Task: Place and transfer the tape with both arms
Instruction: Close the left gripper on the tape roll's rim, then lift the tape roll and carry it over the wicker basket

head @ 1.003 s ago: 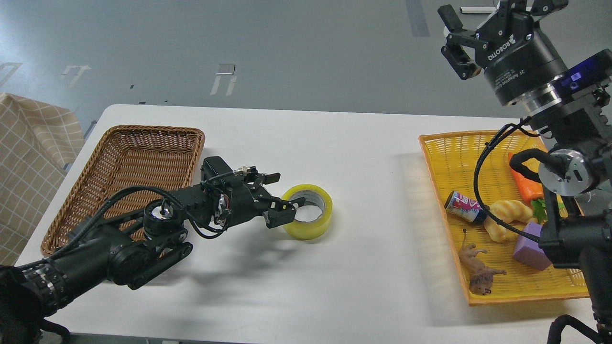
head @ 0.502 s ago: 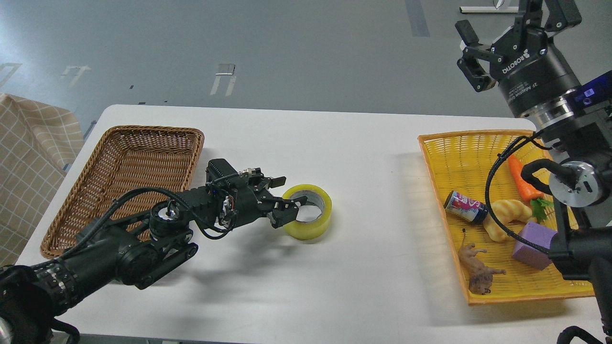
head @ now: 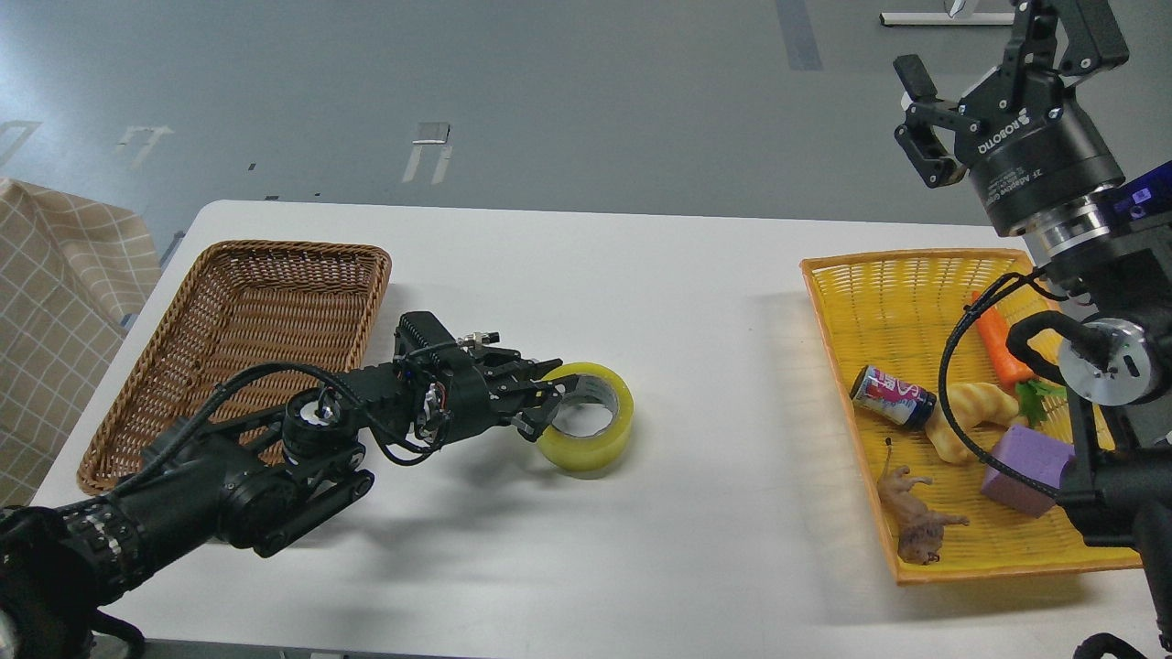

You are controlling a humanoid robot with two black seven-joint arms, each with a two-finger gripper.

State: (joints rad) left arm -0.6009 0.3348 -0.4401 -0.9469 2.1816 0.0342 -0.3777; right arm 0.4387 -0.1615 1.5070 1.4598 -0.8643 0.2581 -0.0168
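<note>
The yellow tape roll (head: pixel 595 430) is at the middle of the white table (head: pixel 714 302), slightly tipped, with its grey-white core facing up. My left gripper (head: pixel 547 400) reaches in from the left, low over the table. Its fingers are closed on the roll's left wall, one inside the core and one outside. My right gripper (head: pixel 1003 55) is raised high at the top right, above the far end of the yellow basket (head: pixel 851 311). Its fingers are spread apart and it holds nothing.
A brown wicker basket (head: pixel 238 302) stands at the left, beside my left arm. The yellow basket holds a can (head: pixel 890 395), a carrot (head: pixel 998 352), a bread toy (head: pixel 971 412), a purple foam block (head: pixel 1021 469) and an animal figure (head: pixel 916 522).
My left gripper's fingers have closed on the tape's left wall, and the roll has shifted slightly and tipped. My right gripper has moved to the right and a little down.
</note>
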